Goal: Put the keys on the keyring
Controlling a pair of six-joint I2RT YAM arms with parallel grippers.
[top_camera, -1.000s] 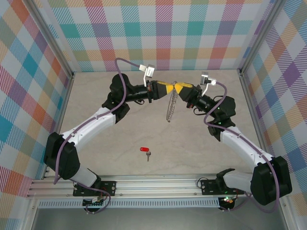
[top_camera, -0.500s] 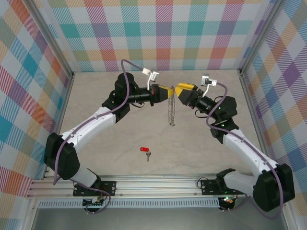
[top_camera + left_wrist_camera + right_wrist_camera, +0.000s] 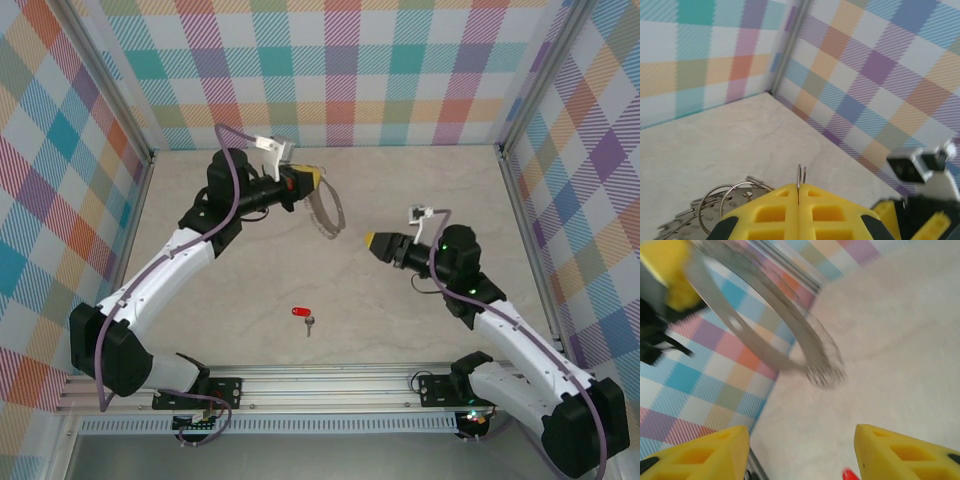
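Metal keyring in left end effector

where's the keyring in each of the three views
top external: keyring hangs upper centre, from the left gripper.
left wrist: bottom left, beside the yellow jaws, loops fanned out.
right wrist: blurred grey band across the upper left and centre.
shared landmark: the left gripper's yellow jaws clamping the ring, in all three.

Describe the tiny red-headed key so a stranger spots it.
Start at the silver aluminium rail along the near edge of the pale marbled table. Just beyond its middle lies the tiny key. Its red oval plastic head is the only red there.
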